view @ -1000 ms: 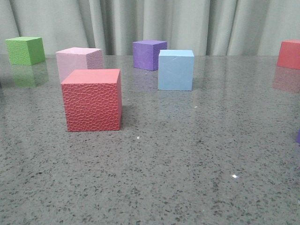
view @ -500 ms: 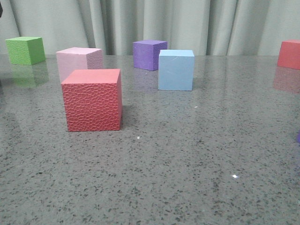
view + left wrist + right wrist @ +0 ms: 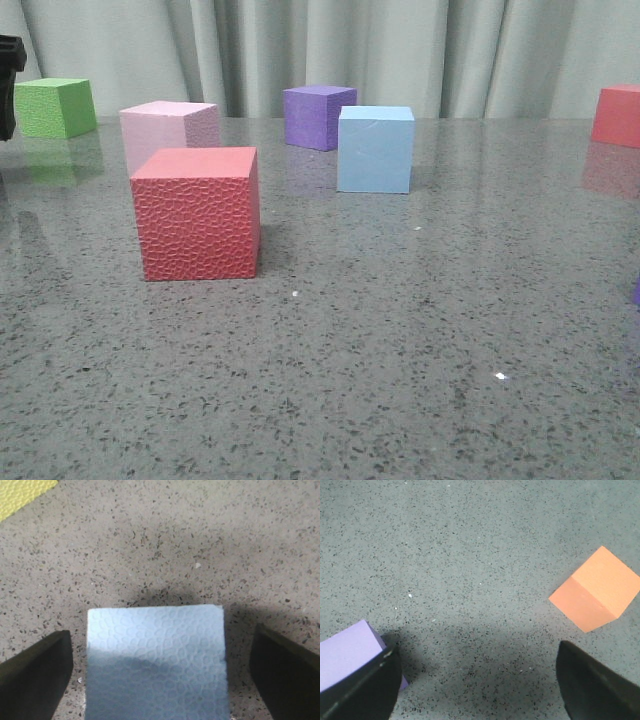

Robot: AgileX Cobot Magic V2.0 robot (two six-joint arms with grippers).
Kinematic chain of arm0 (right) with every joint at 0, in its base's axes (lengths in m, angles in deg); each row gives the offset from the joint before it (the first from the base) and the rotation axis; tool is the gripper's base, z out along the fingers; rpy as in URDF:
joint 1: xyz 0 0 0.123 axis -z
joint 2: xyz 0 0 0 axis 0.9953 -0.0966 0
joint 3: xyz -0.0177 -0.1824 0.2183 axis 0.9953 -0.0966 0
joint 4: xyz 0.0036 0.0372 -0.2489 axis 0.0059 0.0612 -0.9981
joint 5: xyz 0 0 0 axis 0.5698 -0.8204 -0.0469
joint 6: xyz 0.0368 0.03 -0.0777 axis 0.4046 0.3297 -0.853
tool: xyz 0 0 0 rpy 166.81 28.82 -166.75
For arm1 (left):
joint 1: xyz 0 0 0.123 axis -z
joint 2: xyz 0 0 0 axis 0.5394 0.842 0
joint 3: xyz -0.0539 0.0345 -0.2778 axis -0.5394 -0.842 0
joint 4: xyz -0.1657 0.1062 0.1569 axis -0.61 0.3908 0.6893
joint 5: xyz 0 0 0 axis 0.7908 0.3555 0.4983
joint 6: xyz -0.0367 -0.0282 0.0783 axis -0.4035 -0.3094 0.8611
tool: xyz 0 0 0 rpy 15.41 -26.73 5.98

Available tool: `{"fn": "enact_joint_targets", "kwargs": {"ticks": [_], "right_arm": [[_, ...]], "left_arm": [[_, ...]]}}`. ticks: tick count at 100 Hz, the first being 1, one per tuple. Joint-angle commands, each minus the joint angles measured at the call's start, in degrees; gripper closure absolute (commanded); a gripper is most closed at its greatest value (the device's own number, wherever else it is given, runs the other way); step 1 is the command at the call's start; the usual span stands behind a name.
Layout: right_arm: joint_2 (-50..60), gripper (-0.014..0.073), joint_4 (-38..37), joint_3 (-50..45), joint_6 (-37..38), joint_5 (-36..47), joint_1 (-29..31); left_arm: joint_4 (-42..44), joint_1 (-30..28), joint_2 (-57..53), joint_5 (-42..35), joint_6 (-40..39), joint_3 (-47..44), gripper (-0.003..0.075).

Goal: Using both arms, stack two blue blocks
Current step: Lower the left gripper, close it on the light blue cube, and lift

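Left gripper (image 3: 160, 680) hangs spread over 1 blue block (image 3: 156, 662), a finger (image 3: 35, 672) on each side with clear gaps, so you are lined up for a grasp. That block lies outside the front view, near a yellow patch (image 3: 22, 495). Your right gripper (image 3: 477, 685) is also spread and empty above bare worktop (image 3: 485, 555), between a purple cube (image 3: 347, 652) and an orange cube (image 3: 597, 590). The 2nd blue block (image 3: 375, 150) sits mid-worktop toward the far edge, likely your stacking base.
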Motion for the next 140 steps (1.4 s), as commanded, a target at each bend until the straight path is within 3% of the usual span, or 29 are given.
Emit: {"fn": "enact_joint_targets", "kwargs": {"ticks": [1, 91, 140], "right_arm": [[0.24, -0.0029, -1.24, 1.49, -0.51, 3.27, 0.38], [0.24, -0.0029, -1.24, 1.49, -0.51, 3.27, 0.38], [0.24, -0.0029, -1.24, 1.49, -0.51, 3.27, 0.38]], "left_arm": [[0.55, -0.14, -1.89, -2.48, -0.62, 1.9, 0.0029], [1.83, -0.14, -1.64, -2.72, -0.62, 1.9, 0.004], [1.83, -0.14, -1.64, -2.5, -0.62, 1.9, 0.046]]}}
